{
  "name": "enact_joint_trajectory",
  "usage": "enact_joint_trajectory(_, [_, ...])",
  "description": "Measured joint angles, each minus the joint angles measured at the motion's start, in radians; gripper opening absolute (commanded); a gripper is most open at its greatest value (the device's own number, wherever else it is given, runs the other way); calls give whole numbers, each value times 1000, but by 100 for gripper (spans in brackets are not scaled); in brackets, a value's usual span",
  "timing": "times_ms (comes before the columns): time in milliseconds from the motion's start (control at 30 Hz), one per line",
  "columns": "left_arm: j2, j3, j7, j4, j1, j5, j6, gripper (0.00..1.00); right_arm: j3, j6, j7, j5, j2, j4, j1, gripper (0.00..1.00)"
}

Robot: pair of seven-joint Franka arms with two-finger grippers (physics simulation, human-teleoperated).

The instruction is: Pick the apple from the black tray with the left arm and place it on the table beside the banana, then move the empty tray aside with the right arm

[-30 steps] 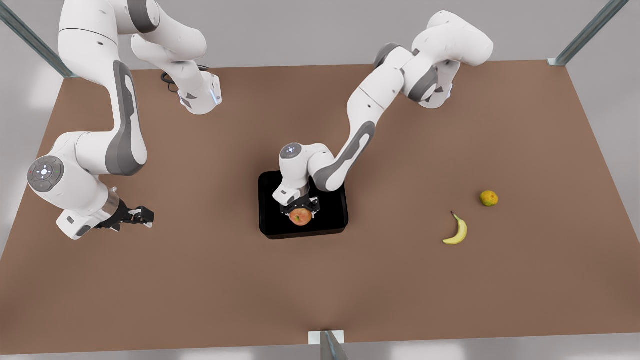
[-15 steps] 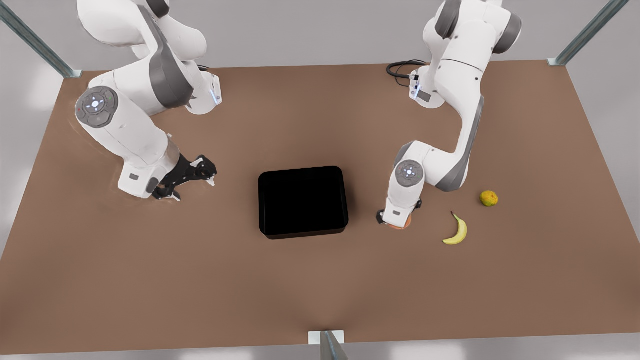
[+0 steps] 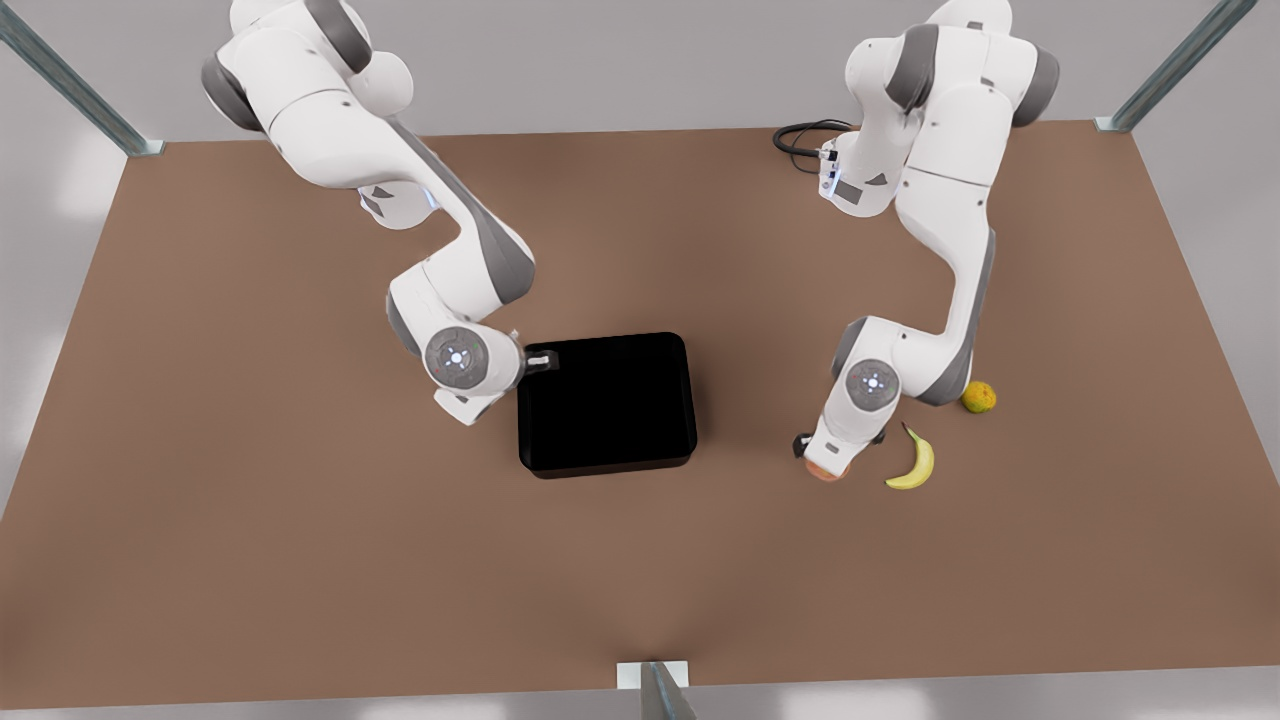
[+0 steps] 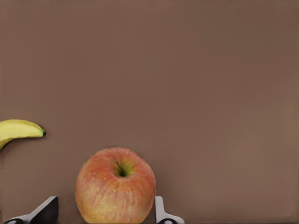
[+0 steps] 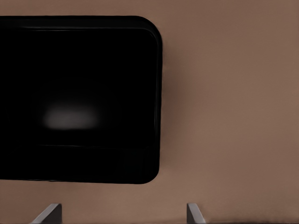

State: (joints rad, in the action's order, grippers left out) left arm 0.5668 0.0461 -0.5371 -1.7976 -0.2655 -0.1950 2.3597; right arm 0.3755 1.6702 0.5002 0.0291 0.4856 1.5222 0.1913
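Left hand [image 4: 105, 212]: you see its fingers on either side of the apple [image 4: 116, 185], one tip close against the fruit, the other standing a little off it; you cannot tell whether they pinch it or have let go.
Apple: low at the bench [image 3: 300, 560], stem dimple up, on the front view's right, mostly tucked under the left wrist [image 3: 826, 470].
Banana [image 3: 914, 460]: just beside the apple, apart from it, lying flat.
Right hand [image 5: 124, 212]: fingers spread wide with nothing between them, over bare bench next to the black tray [image 5: 79, 98].
Black tray: you find it mid-bench with nothing in it [image 3: 605, 403]; the right wrist sits at its corner on the front view's left.
Small yellow-green fruit [image 3: 978, 397]: beyond the banana, near the left arm's elbow.
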Motion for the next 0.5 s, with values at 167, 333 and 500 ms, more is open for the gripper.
enact_joint_trajectory(167, [-159, -3, 71, 168, 5, 25, -140, 100, -33, 92, 104, -2, 70, 28, -1, 100])
enact_joint_trajectory(333, [-338, -14, 193, 258, 168, 131, -391, 100, -84, 163, 138, -1, 127, 28, 3, 100])
enact_joint_trajectory(500, [-462, -27, 302, 151, 214, 176, -466, 100, -79, 199, 135, 0, 140, 28, 45, 100])
